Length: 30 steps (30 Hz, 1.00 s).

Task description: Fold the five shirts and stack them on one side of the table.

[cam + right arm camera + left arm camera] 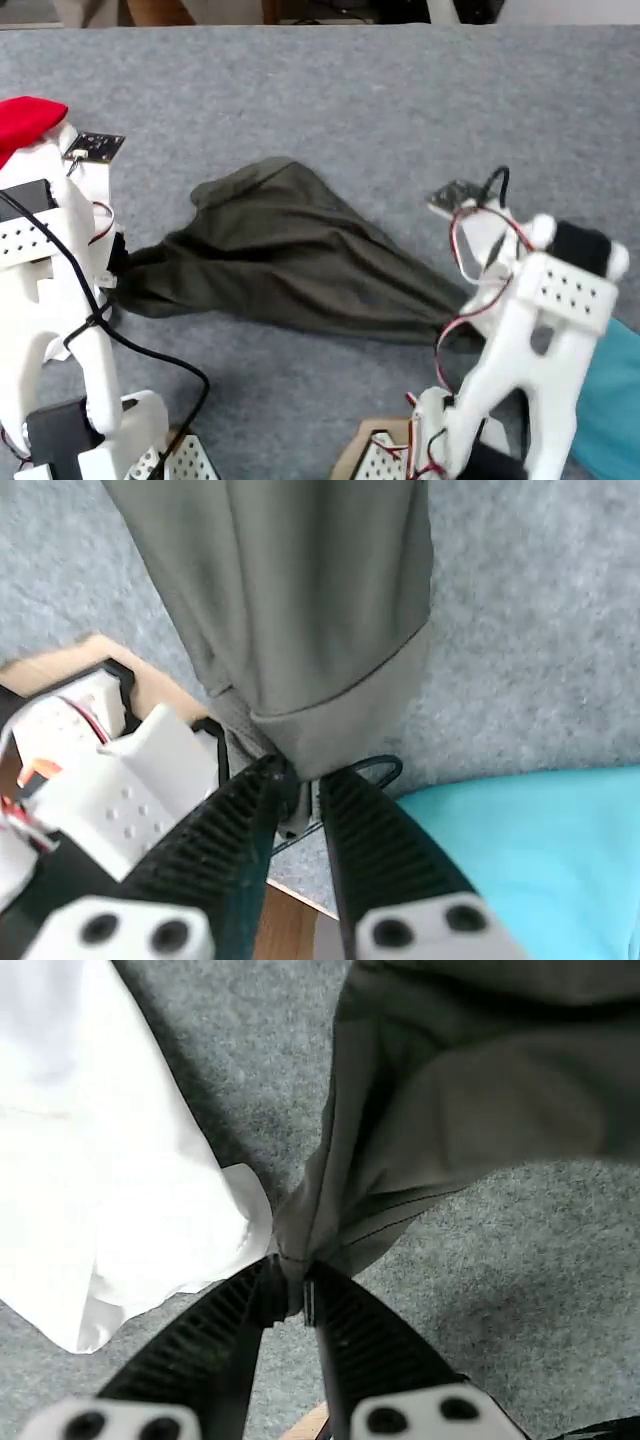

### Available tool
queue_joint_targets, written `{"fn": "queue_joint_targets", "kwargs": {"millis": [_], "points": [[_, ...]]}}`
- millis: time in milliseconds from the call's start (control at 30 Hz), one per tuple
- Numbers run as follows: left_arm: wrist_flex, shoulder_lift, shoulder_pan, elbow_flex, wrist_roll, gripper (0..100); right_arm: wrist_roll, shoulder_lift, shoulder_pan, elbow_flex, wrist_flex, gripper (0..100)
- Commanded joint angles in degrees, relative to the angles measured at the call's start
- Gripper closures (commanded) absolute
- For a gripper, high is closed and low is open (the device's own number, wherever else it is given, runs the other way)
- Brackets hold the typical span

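The dark olive cotton shirt (pixel 290 250) is lying bunched across the grey felt table (pixel 400 90), its long axis running from 9 o'clock to 4 o'clock in the high view. The left gripper (pixel 290 1292) is pinching the 9 o'clock end with its jaws narrow on the fabric. The right gripper (pixel 298 780) is clamping the 4 o'clock hem likewise.

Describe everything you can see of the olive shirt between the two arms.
The olive shirt looks like soft, thin fabric, creased, with stitched hems. It rests on the grey table, wide in the middle and drawn to a point at each end. The left claw is shut on one gathered corner, the right claw on a hemmed edge. A white cloth lies beside the left end.
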Motion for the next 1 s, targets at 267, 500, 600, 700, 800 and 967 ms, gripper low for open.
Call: {"fn": "queue_joint_targets", "kwargs": {"millis": [267, 500, 600, 700, 800, 967], "points": [[0.4, -1.1, -8.3, -11.8, -0.4, 98, 4.7, -10.9, 0.5, -6.5, 0.5, 84.6], [0.4, -1.2, -8.0, -11.8, -0.2, 98, -8.1, -10.6, -18.8, -9.0, -9.1, 77.1], [0.4, -1.5, -8.4, -11.8, -0.2, 98, -12.7, -7.2, -29.8, -8.9, -12.4, 77.1], [2.4, -1.5, -8.4, -12.0, -0.3, 98, -17.6, 1.3, -38.1, -8.9, -18.7, 77.1], [4.0, -1.5, -8.2, -11.8, -0.2, 98, -19.5, 13.8, -41.6, -8.9, -27.6, 77.1], [4.0, -1.5, -8.4, -11.8, -0.1, 98, -21.5, 36.5, -41.7, -14.6, -36.0, 77.1]]}}
